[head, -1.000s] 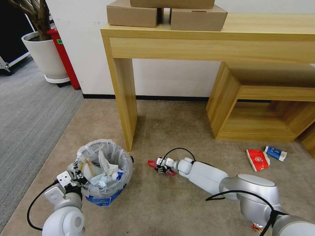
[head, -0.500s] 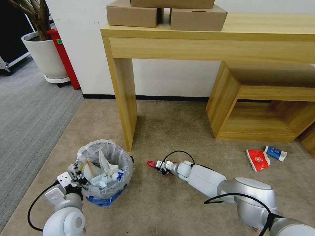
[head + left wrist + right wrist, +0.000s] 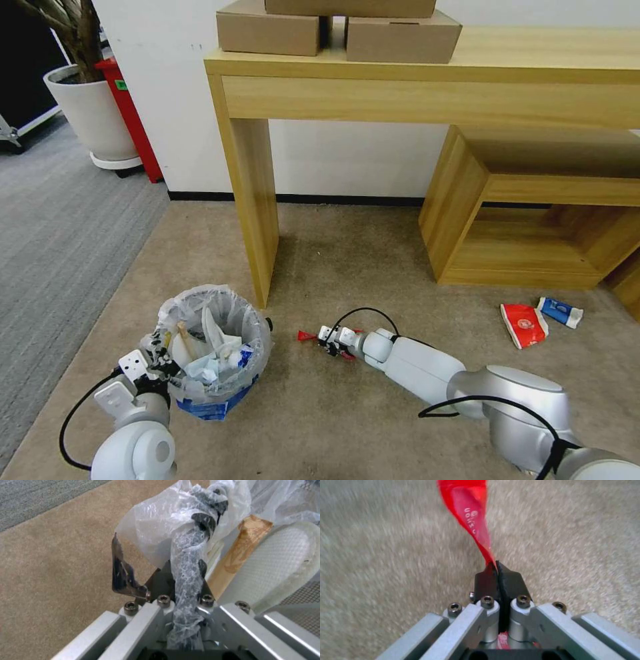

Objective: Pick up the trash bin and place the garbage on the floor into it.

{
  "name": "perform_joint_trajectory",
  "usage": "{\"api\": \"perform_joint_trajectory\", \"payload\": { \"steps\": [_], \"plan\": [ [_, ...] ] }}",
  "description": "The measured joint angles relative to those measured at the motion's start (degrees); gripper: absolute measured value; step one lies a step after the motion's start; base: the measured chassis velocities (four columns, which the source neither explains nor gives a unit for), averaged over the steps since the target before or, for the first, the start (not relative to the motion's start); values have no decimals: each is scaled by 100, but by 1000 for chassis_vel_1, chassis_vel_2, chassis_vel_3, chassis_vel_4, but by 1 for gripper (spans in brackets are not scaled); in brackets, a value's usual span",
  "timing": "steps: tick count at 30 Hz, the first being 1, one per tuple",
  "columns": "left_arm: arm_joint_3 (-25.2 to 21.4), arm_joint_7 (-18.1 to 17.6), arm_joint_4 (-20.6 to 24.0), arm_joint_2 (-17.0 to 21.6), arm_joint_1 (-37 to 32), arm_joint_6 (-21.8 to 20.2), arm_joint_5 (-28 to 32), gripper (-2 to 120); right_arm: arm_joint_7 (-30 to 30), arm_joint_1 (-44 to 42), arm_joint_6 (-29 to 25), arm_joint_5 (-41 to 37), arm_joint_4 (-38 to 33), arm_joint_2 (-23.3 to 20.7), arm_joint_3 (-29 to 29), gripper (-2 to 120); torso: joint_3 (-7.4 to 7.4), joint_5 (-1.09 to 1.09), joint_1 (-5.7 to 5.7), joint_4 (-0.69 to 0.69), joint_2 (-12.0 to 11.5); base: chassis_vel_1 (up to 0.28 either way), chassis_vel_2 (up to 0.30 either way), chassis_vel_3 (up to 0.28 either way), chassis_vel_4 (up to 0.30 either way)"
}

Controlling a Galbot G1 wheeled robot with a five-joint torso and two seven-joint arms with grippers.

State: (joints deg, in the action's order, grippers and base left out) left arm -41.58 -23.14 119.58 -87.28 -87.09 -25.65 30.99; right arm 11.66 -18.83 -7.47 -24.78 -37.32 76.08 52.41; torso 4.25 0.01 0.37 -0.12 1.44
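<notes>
Our right pincer pinches the red wrapper just above the floor, its long axis pointing left toward the trash bin, whose near-left rim our left pincer clamps.

The right gripper pinches the red wrapper just right of the trash bin; the left gripper grips its rim.

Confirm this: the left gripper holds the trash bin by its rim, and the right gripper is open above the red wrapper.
Wrong on the right gripper: the right wrist view shows it shut on the red wrapper. The left gripper does hold the trash bin by its rim.
</notes>
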Motion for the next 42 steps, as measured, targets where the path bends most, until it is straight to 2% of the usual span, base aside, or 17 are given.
{"api": "perform_joint_trajectory", "payload": {
  "steps": [4, 7, 8, 11, 12, 15, 16, 19, 20, 23, 24, 27, 31, 42],
  "plan": [
    [12, 1, -46, -3, 32, 0, -7, 0, -92, -7, 105, -234, -547, -288, -47, 0, 0, 1, 0, 0, 0, 0, 0, 0, 0],
    [11, -2, -108, 31, 63, 0, -9, 0, -175, -17, 134, -467, -1613, -1056, -398, 0, 0, 2, 0, 2, 0, 0, 0, 0, 0],
    [11, -2, -108, 31, 63, 0, -9, 0, -175, -17, 134, -467, -1613, -1056, -398, 0, 0, 2, 0, 2, 0, 0, 0, 0, 0],
    [27, -12, -137, 75, 107, -35, 9, 0, -185, -107, 55, -777, -2749, -1832, -918, 0, 0, 0, 0, -4, 0, 0, 0, 0, 0],
    [27, -12, -137, 75, 107, -35, 9, 0, -185, -107, 55, -777, -2749, -1832, -918, 0, 0, 0, 0, -4, 0, 0, 0, 0, 0],
    [66, -24, -159, 96, 151, -67, 30, 0, -181, -234, 84, -1133, -3941, -2301, -1469, 0, 0, 0, -1, -1, 0, 0, 0, 0, 0],
    [66, -24, -159, 96, 151, -67, 30, 0, -181, -234, 84, -1133, -3941, -2301, -1469, 0, 0, 0, -1, -1, 0, 0, 0, 0, 0],
    [78, -33, -190, 108, 177, -73, 30, 0, -117, -300, 76, -1634, -5010, -2635, -1975, 0, 0, -1, -1, 0, 1, 0, 0, 0, 0],
    [78, -33, -190, 108, 177, -73, 30, 0, -117, -300, 76, -1634, -5010, -2635, -1975, 0, 0, -1, -1, 0, 1, 0, 0, 0, 0],
    [96, -34, -193, 101, 203, -82, 33, 0, -38, -222, 14, -2155, -5766, -2739, -2118, 0, -1, -1, -1, -1, 1, 0, 0, 0, 0],
    [96, -34, -193, 101, 203, -82, 33, 0, -38, -222, 14, -2155, -5766, -2739, -2118, 0, -1, -1, -1, -1, 1, 0, 0, 0, 0],
    [128, -41, -168, 69, 208, -102, 18, 0, 52, -149, -75, -2664, -6414, -2708, -2145, 0, 0, -1, 0, 1, 1, 0, 0, 0, 0],
    [144, -50, -101, 48, 209, -133, 6, 0, 80, -93, -110, -3054, -6782, -2632, -2016, 0, 0, 0, -1, 0, 1, 0, 0, 0, 0],
    [170, -71, 89, 8, 165, -200, 0, 0, 44, 137, -188, -3128, -6632, -2388, -1385, 0, 0, -1, -1, 0, 1, 0, 0, 0, 0]
  ]
}}
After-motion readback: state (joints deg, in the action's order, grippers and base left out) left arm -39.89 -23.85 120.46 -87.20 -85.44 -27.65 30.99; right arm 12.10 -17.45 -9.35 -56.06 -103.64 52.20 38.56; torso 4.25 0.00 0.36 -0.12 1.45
